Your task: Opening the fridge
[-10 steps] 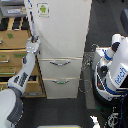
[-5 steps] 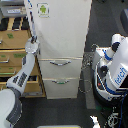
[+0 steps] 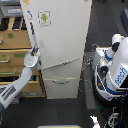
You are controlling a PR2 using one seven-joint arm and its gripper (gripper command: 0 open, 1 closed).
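Observation:
The fridge stands tall and cream-white in the middle of the exterior view, with a green sticker on its large upper door. The door's bottom edge slants, so the door looks slightly ajar above the two lower drawers. My gripper is at the door's left edge, about two thirds of the way down, and its fingers close around that edge. My grey arm reaches up to it from the lower left.
A tan wooden drawer cabinet stands directly left of the fridge, behind my arm. A white-and-blue robot body with dangling cables stands to the fridge's right. The floor is dark.
The gripper stays on the door's left edge. The arm moves lower and the door swings slightly open between the frames.

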